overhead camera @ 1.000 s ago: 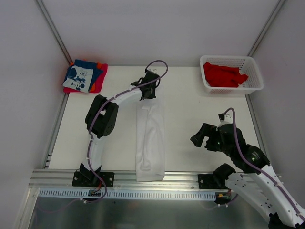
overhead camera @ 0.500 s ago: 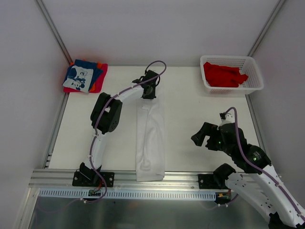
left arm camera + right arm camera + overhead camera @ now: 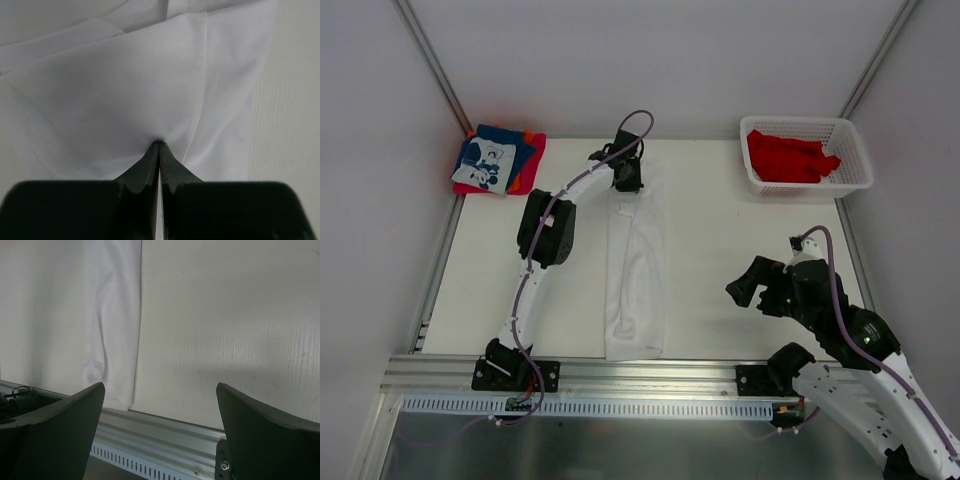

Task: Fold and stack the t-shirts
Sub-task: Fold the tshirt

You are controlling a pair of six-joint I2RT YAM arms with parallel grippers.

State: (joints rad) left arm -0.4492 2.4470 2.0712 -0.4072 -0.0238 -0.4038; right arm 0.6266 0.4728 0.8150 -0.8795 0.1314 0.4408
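Left wrist — jaws tight on t-shirt (image 3: 125, 90)

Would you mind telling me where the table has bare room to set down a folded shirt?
The widest bare patch lies between the white shirt and the basket, beyond the right hand. A second lies left of the left arm, on the near side of the folded stack. The centre strip, with shirt and arm, is crowded.
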